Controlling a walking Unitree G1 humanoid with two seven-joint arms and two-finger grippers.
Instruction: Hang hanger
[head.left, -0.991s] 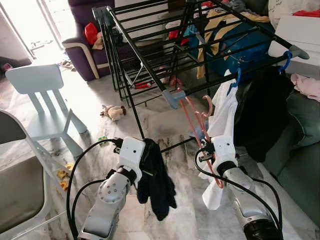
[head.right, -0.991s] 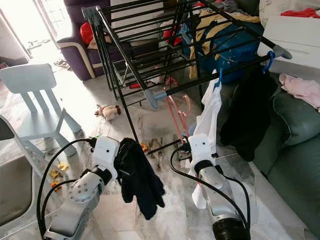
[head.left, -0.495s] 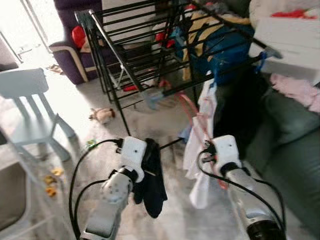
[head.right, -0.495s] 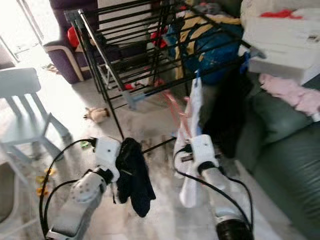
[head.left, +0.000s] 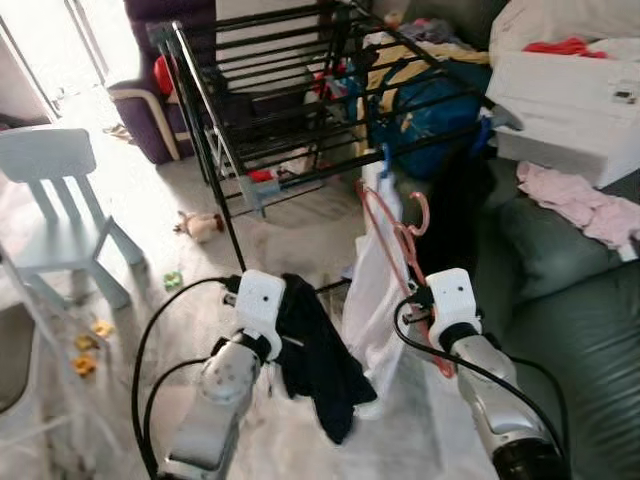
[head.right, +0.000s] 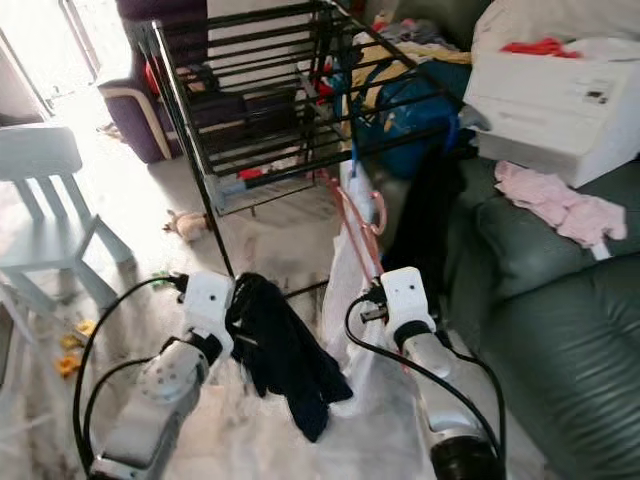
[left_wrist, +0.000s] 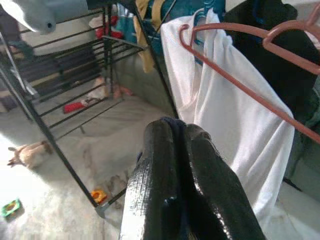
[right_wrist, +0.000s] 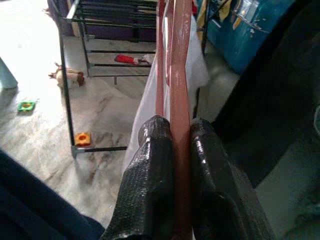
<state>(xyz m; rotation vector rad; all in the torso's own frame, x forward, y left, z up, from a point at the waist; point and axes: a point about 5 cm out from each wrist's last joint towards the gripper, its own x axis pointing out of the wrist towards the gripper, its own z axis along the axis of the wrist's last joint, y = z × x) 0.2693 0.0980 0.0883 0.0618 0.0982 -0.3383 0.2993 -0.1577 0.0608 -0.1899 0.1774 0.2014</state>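
Upright, the pink plastic hanger (head.left: 398, 240) stands hook-up, clamped by the right gripper (right_wrist: 172, 131); left gripper (left_wrist: 175, 132) pinches dark cloth (head.left: 318, 360).

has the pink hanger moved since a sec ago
Yes, with the gripper. The camera itself shifted, so the whole scene slid. The pink hanger stays clamped in the right gripper, hook beside the white shirt, not on the drying rack.

Right end effector (head.left: 432, 300) gripping pink hanger (head.left: 397, 232), black drying rack (head.left: 290, 90)
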